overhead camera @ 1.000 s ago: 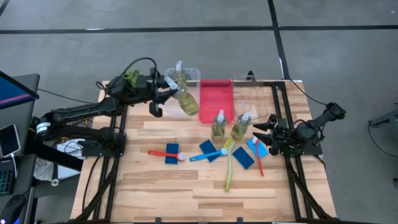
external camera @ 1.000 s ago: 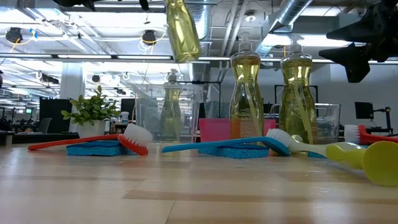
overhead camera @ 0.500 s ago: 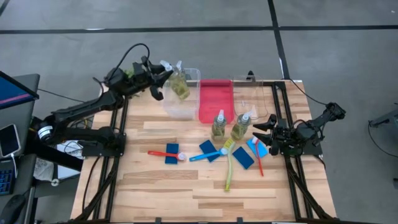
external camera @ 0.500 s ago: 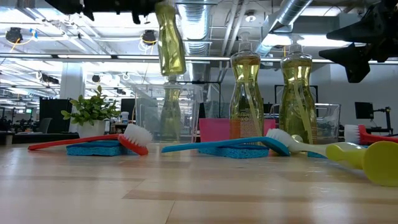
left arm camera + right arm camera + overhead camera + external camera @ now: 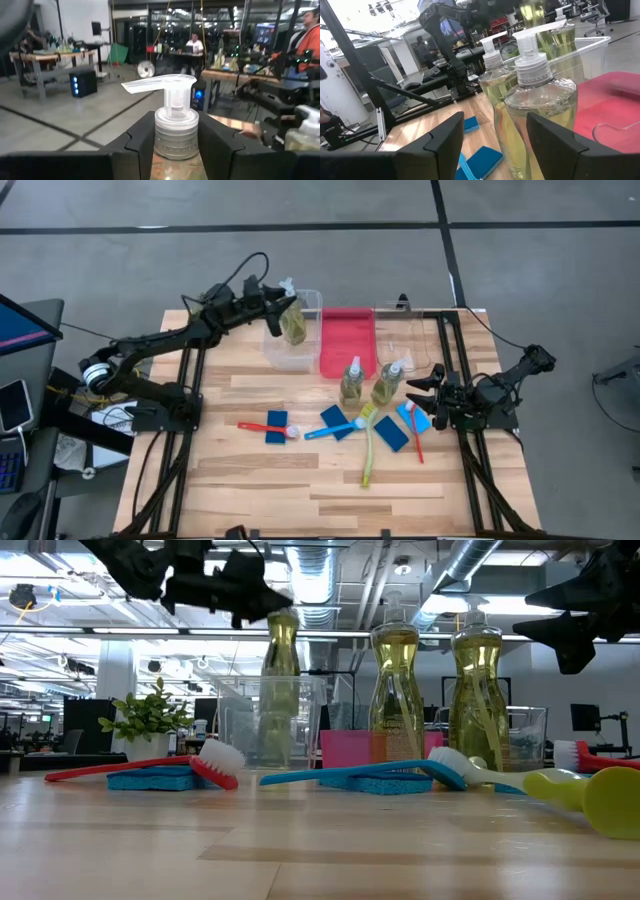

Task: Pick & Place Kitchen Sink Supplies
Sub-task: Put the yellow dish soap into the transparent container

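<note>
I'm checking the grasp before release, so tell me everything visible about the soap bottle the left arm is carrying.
The carried soap bottle is small, clear plastic, filled with yellow-green liquid, topped by a ribbed collar and a clear pump head. The left tool clamps it at the neck, one dark finger on each side. It hangs roughly upright over the clear tub at the table's back left. The views do not show whether its base touches the tub floor.
</note>
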Robot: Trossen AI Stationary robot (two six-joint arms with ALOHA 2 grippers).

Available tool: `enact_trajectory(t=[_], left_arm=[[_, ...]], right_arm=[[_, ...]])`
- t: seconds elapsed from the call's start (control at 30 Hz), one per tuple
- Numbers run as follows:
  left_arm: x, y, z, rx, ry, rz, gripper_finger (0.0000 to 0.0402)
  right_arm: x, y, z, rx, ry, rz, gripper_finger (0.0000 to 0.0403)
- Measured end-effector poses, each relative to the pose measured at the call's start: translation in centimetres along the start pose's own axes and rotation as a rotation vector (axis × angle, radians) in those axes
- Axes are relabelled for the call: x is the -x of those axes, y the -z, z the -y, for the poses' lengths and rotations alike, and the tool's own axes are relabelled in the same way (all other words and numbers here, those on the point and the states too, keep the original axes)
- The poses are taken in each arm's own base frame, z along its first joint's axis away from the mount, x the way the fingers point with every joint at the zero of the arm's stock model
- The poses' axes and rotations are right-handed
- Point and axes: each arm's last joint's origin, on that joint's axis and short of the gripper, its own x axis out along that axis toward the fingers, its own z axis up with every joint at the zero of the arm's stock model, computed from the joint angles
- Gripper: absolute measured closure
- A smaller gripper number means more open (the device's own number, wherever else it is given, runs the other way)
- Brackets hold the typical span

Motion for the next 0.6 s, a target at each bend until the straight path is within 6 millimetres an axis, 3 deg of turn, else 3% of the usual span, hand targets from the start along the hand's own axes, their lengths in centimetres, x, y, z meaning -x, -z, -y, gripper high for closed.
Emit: enact_trajectory(t=[0.6], left_arm=[[-2.2,4.2,-0.6,0.023,-0.001,-0.103,0.0277]], right_arm=[[0.0,0.0,0.0,0.000,0.000,0.000,0.0194]])
